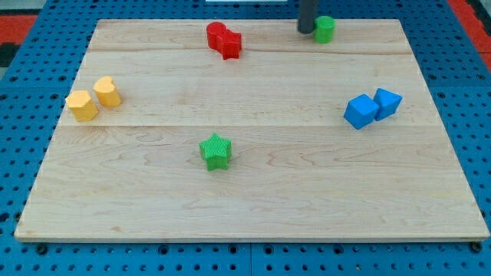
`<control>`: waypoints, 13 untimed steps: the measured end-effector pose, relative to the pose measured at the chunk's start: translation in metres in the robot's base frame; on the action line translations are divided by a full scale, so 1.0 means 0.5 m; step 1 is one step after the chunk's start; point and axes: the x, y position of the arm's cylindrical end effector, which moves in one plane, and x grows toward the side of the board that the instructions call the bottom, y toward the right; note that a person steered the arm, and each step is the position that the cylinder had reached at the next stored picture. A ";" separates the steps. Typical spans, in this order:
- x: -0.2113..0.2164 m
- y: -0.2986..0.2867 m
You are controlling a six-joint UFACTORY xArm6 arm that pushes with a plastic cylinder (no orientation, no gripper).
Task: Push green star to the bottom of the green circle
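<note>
The green star (215, 151) lies on the wooden board (253, 199), a little left of the middle and toward the view's bottom. The green circle (324, 29) stands near the board's top edge, right of centre. My rod comes down from the view's top, and my tip (306, 31) rests just left of the green circle, almost touching it. The tip is far from the green star, up and to the right of it.
Two red blocks (223, 39) sit together at the top, left of centre. A yellow hexagon-like block (81, 105) and a yellow rounded block (107, 91) sit at the left. A blue cube (360, 111) and a blue wedge-like block (387, 102) sit at the right.
</note>
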 end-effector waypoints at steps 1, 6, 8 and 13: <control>0.015 0.042; 0.596 -0.361; 0.500 -0.443; 0.255 -0.133</control>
